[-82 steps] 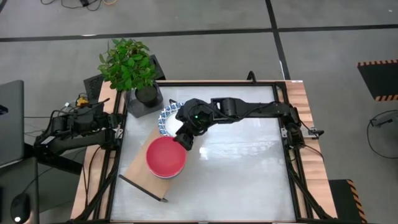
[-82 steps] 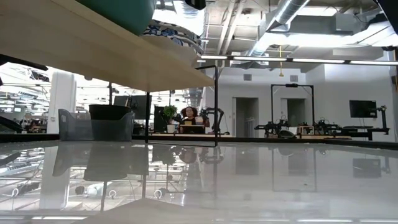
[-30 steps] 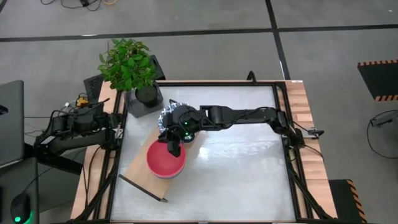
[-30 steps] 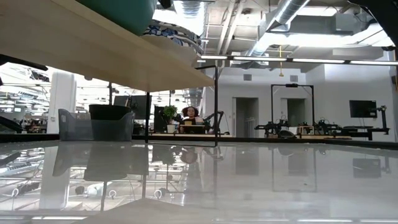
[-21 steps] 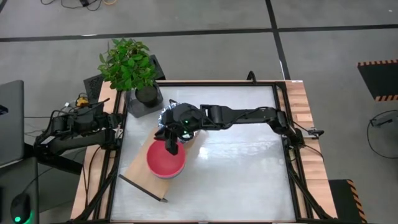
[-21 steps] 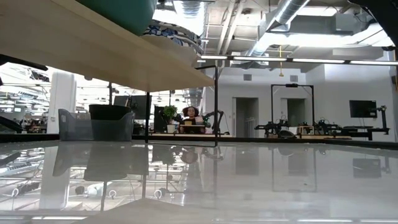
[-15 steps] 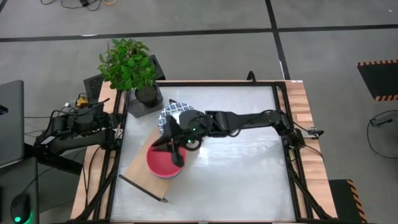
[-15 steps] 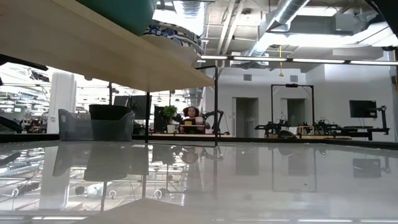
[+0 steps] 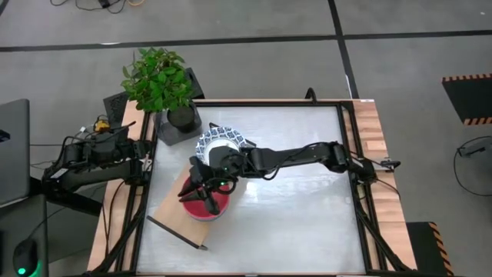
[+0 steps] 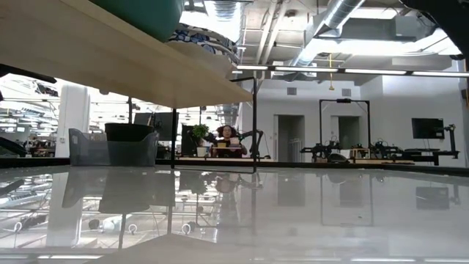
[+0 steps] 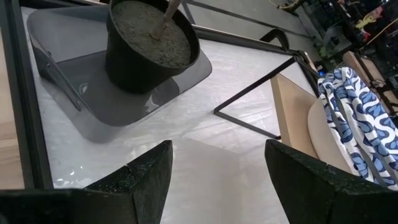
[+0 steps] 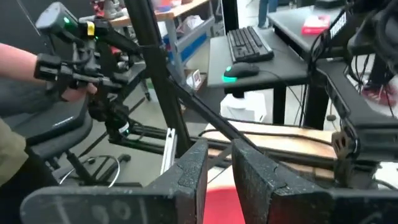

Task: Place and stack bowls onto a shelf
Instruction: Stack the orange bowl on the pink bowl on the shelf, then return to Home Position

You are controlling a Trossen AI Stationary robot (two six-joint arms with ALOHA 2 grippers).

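two arms show: the left gripper waits off the table's left edge, fingers spread wide, facing the black plant pot. on the shelf, the right gripper hangs over the red bowl, fingers nearly closed on nothing; the blue-and-white bowl sits just beyond.

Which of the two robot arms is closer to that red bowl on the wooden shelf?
Right. The right gripper hangs directly over the red bowl, while the left gripper waits off the table's left edge.
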